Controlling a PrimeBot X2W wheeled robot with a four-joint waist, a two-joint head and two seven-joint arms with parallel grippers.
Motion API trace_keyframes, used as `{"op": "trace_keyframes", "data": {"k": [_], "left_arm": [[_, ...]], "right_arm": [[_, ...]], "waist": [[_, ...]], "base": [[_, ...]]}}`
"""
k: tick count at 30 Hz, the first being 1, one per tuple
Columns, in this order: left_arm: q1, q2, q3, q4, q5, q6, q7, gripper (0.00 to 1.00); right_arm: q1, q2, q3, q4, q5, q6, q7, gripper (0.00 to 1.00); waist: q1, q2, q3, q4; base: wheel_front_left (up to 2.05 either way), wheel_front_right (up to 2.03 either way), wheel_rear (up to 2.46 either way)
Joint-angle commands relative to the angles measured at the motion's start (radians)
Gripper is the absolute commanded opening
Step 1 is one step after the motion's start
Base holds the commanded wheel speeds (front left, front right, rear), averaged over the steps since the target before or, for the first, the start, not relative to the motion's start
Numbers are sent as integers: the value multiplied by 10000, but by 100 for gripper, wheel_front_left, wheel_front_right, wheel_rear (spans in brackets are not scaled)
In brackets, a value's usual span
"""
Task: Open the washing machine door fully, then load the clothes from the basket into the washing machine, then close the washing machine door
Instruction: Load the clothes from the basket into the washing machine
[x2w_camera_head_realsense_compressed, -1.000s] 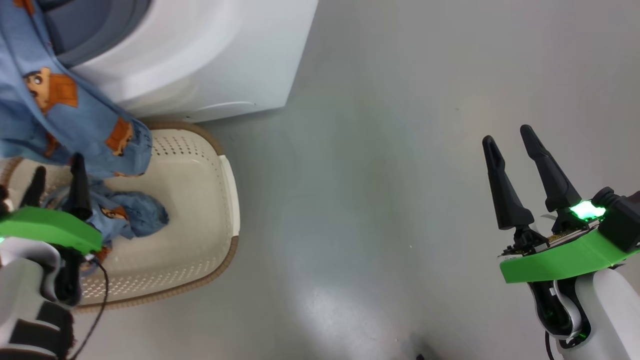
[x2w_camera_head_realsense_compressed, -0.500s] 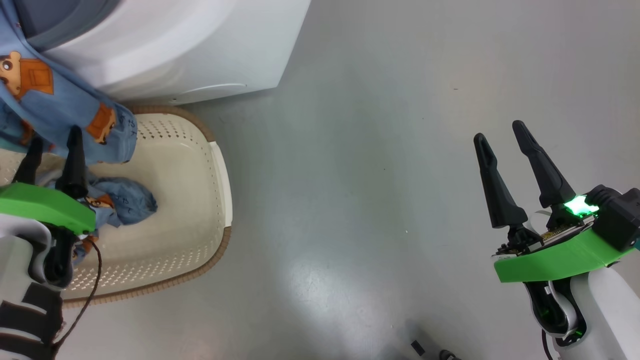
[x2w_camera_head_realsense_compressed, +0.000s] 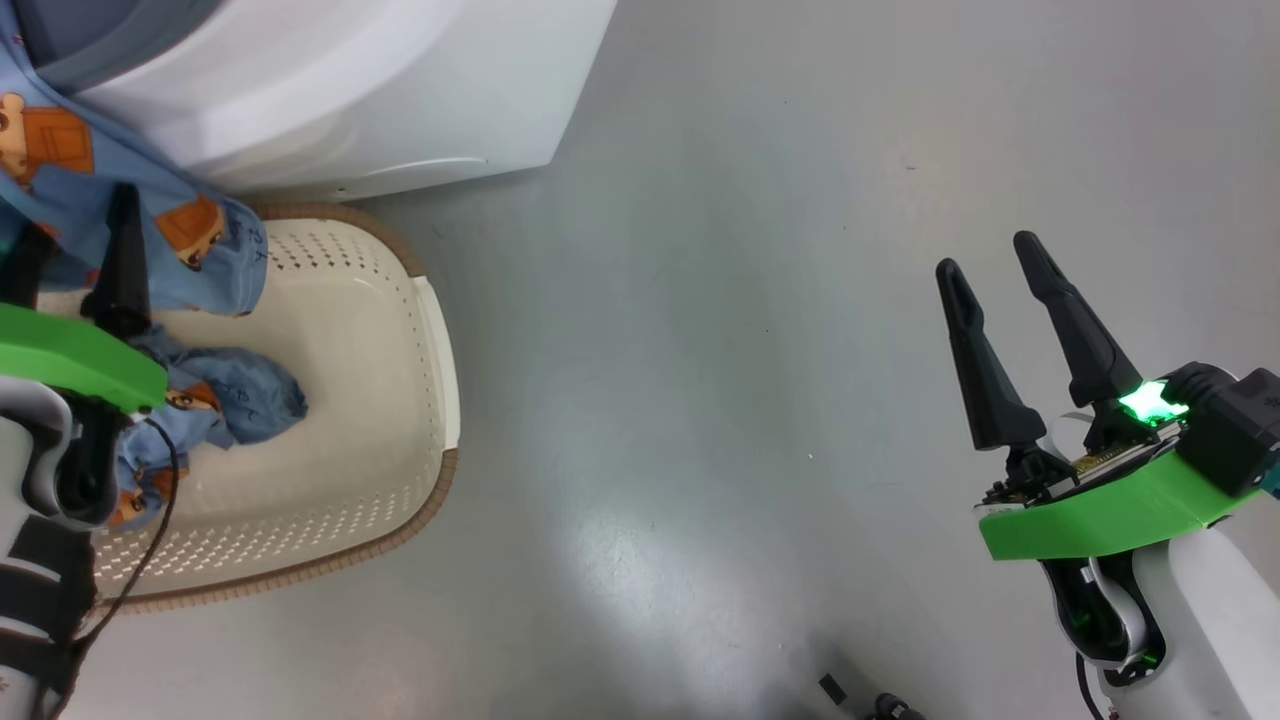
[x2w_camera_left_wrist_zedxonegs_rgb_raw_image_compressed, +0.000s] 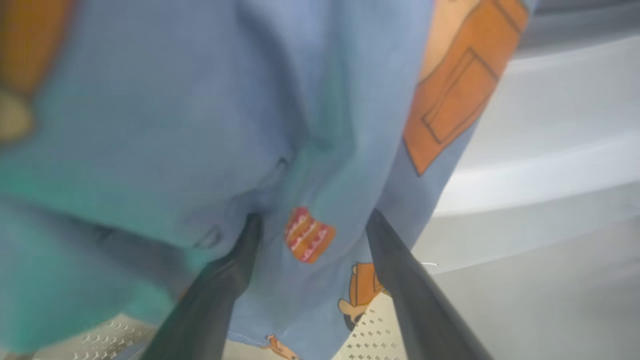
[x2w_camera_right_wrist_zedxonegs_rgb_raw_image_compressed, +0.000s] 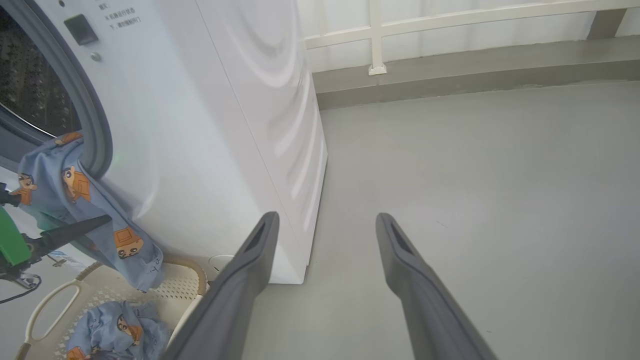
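Blue clothes (x2w_camera_head_realsense_compressed: 215, 270) drape from the washing machine (x2w_camera_head_realsense_compressed: 380, 90) above the basket (x2w_camera_head_realsense_compressed: 440, 380) (more lie inside it), where the left gripper (x2w_camera_left_wrist_zedxonegs_rgb_raw_image_compressed: 314, 216), spread, has moved against them, while the right gripper (x2w_camera_head_realsense_compressed: 988, 252) hangs spread, well apart from the basket.

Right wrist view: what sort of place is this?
Probably a laundry area, maybe a utility balcony: a white front-loading washing machine, a basket of clothes at its foot, bare grey floor and a white railing behind.
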Motion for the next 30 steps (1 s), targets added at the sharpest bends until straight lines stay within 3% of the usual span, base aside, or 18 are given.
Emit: {"op": "trace_keyframes", "data": {"k": [1,3,5,6,8,16,22,30], "left_arm": [[-158,498,188,-184,-94,-21,-64,100],[-215,529,130,-200,-112,-21,-64,95],[-241,550,74,-234,-144,-21,-64,46],[-255,566,50,-262,-152,-21,-64,35],[-286,595,47,-301,-175,-21,-64,0],[-206,639,369,-329,-46,-21,-64,0],[31,298,2276,-277,441,-21,-64,0],[818,-483,4107,-1255,2147,-21,-65,0]], "right_arm": [[119,-163,199,-237,-58,54,-90,100],[110,-146,216,-234,-60,54,-90,100],[103,-128,232,-232,-64,54,-90,100],[100,-121,235,-231,-66,54,-90,100],[93,-103,222,-233,-71,54,-90,100],[69,-7,133,-226,-94,54,-90,100],[22,88,35,-211,-91,54,-90,100],[-8,182,-3,-154,-64,54,-90,100]], "waist": [[-1,0,3,-17],[-1,0,4,-42],[-1,0,-2,-62],[-1,0,0,-68],[-1,0,10,-72],[-1,0,-21,11],[-1,0,-166,219],[-1,0,-529,448]], "base": [[0,0,0],[0,0,0],[0,0,0],[0,0,0],[0,0,0],[0,0,0],[0,0,0],[0,0,0]]}}
